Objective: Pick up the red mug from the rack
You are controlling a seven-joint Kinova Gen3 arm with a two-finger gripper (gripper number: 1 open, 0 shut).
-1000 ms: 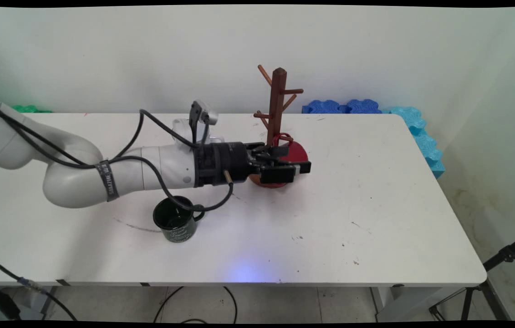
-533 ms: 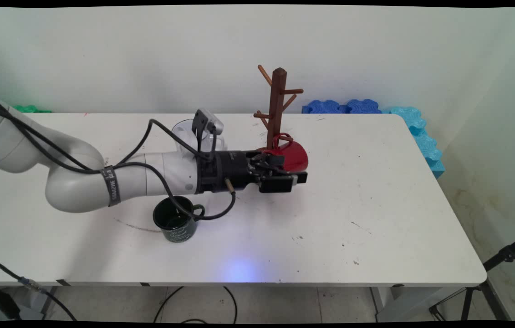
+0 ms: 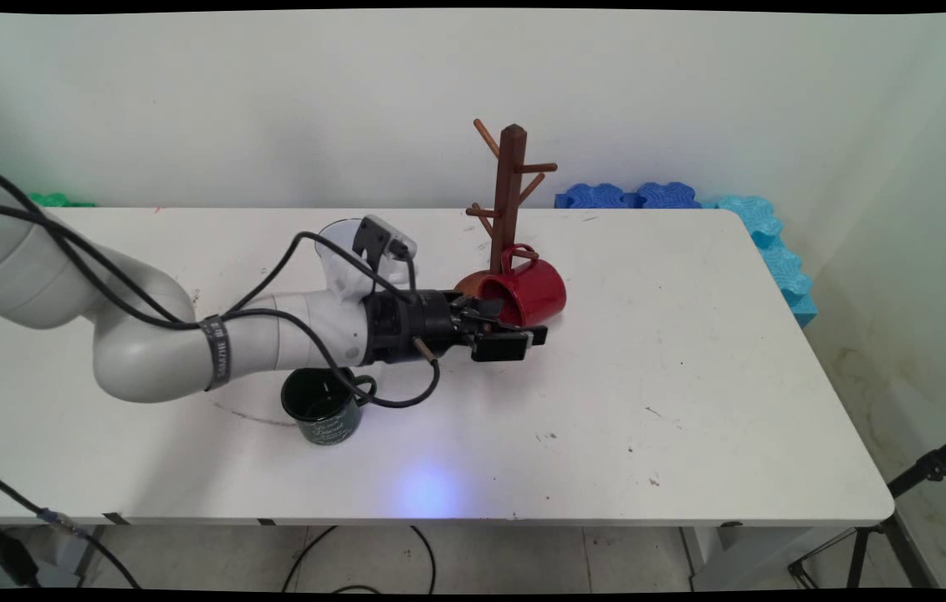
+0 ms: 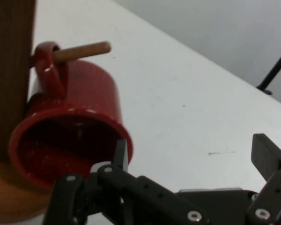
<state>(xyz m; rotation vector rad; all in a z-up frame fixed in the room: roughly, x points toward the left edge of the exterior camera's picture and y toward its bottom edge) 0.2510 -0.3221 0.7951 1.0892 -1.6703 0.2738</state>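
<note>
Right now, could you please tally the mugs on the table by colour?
Red mug, hung on the wooden mug tree: 1
Dark green mug: 1
White mug, partly hidden behind the arm: 1
Total: 3

Red mug [image 3: 527, 288] [image 4: 70, 126] hung tilted by its handle on wooden mug tree's [image 3: 509, 196] [image 4: 11, 75] low peg, mouth toward open end effector [image 3: 514, 330] [image 4: 189, 161].

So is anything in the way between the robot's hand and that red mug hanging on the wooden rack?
Nothing visible. The open hand is right beside the red mug, one finger at its rim, with only bare table around them. The dark green mug sits back behind the hand, off to the side.
</note>
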